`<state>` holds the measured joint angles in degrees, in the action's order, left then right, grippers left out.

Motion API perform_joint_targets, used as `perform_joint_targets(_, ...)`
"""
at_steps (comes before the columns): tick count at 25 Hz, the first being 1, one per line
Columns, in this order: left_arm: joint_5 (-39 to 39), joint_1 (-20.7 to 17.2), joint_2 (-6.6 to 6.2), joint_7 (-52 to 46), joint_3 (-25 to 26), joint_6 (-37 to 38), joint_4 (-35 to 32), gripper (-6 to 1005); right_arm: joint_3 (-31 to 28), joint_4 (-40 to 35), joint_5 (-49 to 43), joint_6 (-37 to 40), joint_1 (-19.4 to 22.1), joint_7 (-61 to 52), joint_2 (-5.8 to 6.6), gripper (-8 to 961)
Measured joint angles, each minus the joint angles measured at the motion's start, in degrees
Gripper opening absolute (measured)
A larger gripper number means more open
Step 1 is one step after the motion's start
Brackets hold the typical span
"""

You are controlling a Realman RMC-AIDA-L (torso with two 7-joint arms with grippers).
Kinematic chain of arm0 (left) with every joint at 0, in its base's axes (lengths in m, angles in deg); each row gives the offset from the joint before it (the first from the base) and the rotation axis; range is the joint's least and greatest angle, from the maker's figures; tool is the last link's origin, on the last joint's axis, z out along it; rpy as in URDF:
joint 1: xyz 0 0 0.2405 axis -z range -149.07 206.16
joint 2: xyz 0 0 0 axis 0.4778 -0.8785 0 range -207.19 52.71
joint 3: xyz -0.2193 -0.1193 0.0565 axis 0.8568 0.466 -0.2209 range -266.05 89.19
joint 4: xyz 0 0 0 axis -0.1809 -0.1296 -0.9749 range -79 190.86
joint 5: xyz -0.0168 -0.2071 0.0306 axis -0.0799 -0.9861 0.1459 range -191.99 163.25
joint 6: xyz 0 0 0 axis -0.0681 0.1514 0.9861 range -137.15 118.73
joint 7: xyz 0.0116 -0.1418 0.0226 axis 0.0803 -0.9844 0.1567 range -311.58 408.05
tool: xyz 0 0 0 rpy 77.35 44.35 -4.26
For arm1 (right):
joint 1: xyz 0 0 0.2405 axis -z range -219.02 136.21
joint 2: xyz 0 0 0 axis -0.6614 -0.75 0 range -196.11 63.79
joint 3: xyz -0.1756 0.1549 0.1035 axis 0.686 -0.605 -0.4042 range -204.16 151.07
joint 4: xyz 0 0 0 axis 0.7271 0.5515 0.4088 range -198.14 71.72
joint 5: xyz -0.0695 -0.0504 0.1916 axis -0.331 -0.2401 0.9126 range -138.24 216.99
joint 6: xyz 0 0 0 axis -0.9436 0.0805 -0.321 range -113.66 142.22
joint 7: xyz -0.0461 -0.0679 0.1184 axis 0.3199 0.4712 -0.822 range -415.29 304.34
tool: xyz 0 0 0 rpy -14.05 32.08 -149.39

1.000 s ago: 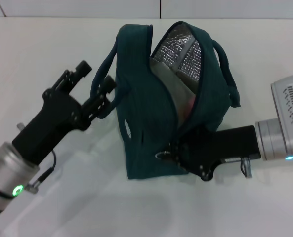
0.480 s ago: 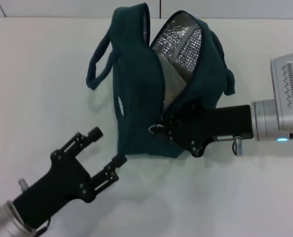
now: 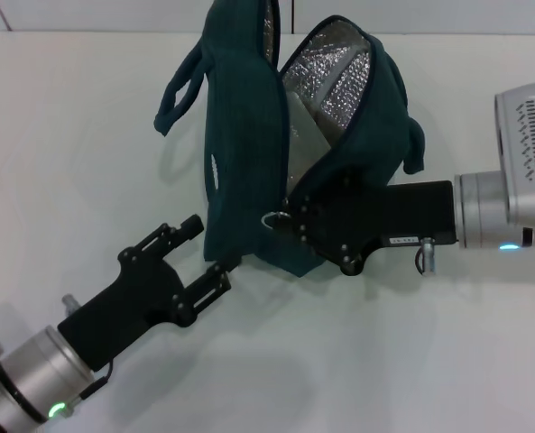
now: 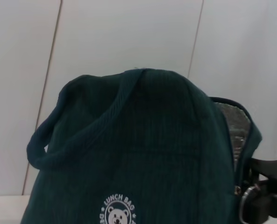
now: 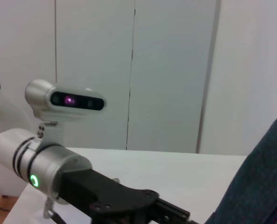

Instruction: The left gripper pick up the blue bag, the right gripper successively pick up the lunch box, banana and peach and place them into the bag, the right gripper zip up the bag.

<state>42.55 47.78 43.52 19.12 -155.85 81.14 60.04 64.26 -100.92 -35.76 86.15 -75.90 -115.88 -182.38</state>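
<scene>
Right gripper (image 3: 290, 221), seen from the head view, is clamped at the zipper end of the blue bag (image 3: 249, 171), its jaws closed right by the metal ring pull (image 3: 274, 219). A second ago the bag sat lower and the left gripper (image 3: 211, 253) was up beside the looped handle (image 3: 179, 90); since then the left arm has dropped away and now sits below and to the left of the right gripper, fingers spread, one tip just at the bag's lower corner and holding nothing. The bag has been dragged up and away from the robot (its top now runs out of frame), and the mouth above the right gripper gapes, showing the foil lining (image 3: 330, 77). No lunch box, banana or peach is visible outside the bag, so I judge the packing done and only the zipping left, with the bag now unsteadied.

Left wrist view: the bag (image 4: 143, 154) fills the frame, printed bear logo (image 4: 117, 210) facing this camera, the right gripper's black body (image 4: 269, 196) at its far edge by the zipper.

Right wrist view: the left arm (image 5: 59, 172) lies across the white table (image 5: 175, 172), and a strip of the bag's fabric (image 5: 264, 186) sits close at one edge.
</scene>
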Motion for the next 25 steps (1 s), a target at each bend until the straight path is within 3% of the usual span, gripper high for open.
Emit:
perform_joint_targets(5, 0.0, 1.3, 0.0, -0.1, 0.0, -0.6, -0.5, 676, 0.0, 0.1, 0.4, 0.6, 0.6, 0.0, 0.0, 24)
perform_joint_targets(17, 0.2, 3.4, 0.0, 0.2, -0.2, -1.3, -0.5, 666, -0.3, 0.7, 0.9, 0.7, 0.9, 0.3, 0.06, 25)
perform_joint_targets(25, -0.1, 4.4, -0.01, 0.2, -0.1, -4.6, -0.7, 500, -0.6, 1.6, 1.9, 0.6, 1.4, 0.7, 0.21, 25)
